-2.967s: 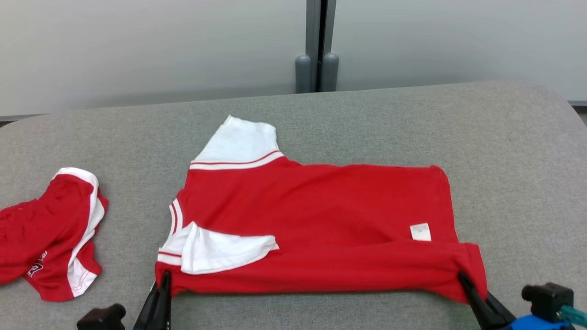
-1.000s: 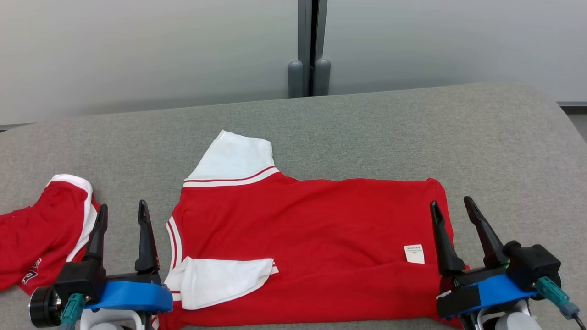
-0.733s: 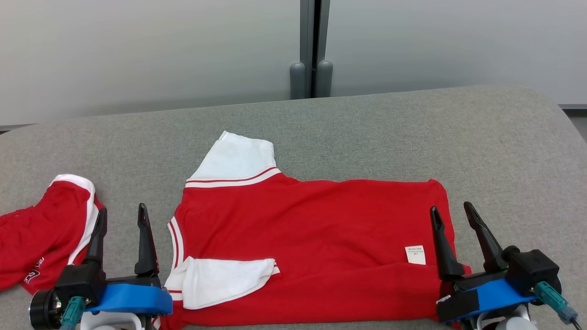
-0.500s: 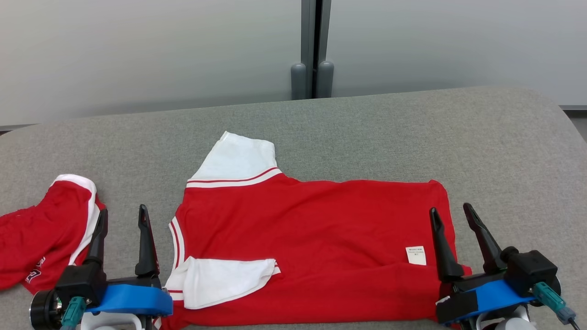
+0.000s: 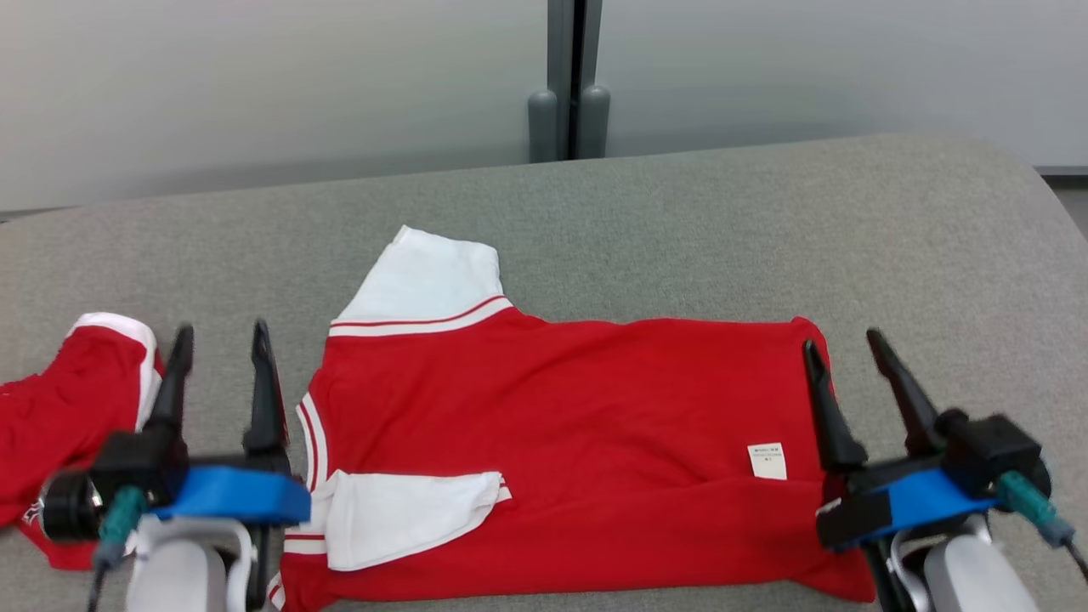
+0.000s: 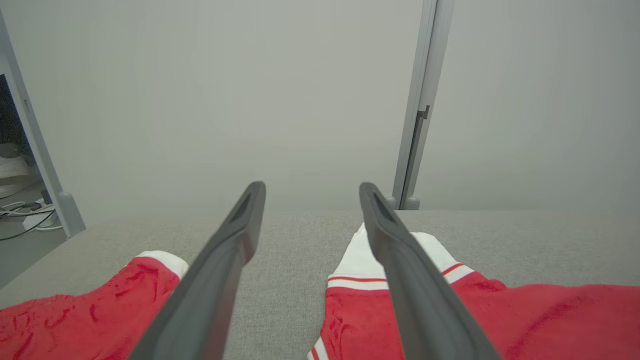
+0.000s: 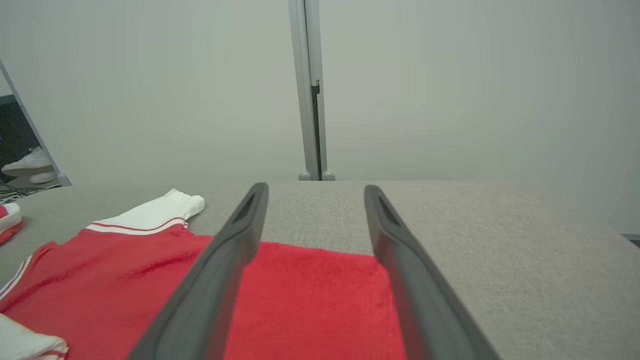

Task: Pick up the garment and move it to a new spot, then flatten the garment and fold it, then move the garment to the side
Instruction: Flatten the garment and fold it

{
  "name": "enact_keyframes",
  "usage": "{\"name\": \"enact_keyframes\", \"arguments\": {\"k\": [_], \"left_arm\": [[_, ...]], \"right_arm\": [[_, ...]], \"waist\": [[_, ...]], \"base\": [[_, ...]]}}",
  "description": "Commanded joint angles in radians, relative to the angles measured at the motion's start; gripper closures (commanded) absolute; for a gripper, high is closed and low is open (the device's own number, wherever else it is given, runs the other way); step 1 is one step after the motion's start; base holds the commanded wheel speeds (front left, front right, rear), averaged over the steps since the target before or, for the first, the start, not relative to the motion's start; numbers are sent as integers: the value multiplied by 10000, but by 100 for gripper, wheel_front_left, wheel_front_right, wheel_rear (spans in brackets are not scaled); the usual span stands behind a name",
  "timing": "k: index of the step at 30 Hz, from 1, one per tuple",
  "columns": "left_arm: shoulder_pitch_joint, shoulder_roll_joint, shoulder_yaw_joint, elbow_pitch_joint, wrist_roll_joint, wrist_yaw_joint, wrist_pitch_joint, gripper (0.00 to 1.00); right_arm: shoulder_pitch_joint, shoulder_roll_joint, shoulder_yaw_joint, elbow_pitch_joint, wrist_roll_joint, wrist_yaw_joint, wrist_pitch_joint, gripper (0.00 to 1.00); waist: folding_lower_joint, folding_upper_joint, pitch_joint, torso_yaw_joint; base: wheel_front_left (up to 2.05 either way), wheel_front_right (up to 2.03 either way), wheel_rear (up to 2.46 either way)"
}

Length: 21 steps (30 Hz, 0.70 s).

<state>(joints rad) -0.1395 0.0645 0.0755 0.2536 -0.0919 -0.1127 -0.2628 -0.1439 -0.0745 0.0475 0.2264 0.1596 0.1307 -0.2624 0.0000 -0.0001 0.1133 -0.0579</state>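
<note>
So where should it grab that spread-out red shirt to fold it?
Probably the far long edge, at both ends: left gripper at the collar end, right gripper at the hem end, reaching over the shirt from the robot's side. The shirt lies flat and sideways on the table, its near side already folded in, with an open gripper near each end.
</note>
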Motion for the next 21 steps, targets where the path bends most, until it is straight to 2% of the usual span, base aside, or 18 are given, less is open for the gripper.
{"name": "enact_keyframes", "arguments": {"k": [1, 5, 8, 12, 21], "left_arm": [[-807, 305, -100, 219, 10, -98, -24, 0], [-1792, 572, -384, 601, -157, -149, -26, 0], [-2852, 980, -764, 1136, -372, -200, -26, 0], [-4335, 1631, -1609, 2138, -1035, -204, 14, 0], [-7186, 2771, -3802, 4268, -2686, -180, 1014, 0]], "right_arm": [[-552, -282, -39, 164, -45, 2, -27, 0], [-1248, -564, -5, 432, -84, 2, -29, 0], [-1848, -850, 145, 985, -38, 2, -26, 0], [-2799, -1110, 419, 1750, 181, 2, 145, 0], [-4258, -1296, 1220, 2692, 602, 2, 358, 0]], "waist": [[0, 1, 217, -46], [0, 1, 505, -148], [0, 1, 864, -297], [0, 1, 1388, -565], [0, 1, 2663, -1119]], "base": [[0, 0, 0], [0, 0, 0], [0, 0, 0], [0, 0, 0], [0, 0, 0]]}}
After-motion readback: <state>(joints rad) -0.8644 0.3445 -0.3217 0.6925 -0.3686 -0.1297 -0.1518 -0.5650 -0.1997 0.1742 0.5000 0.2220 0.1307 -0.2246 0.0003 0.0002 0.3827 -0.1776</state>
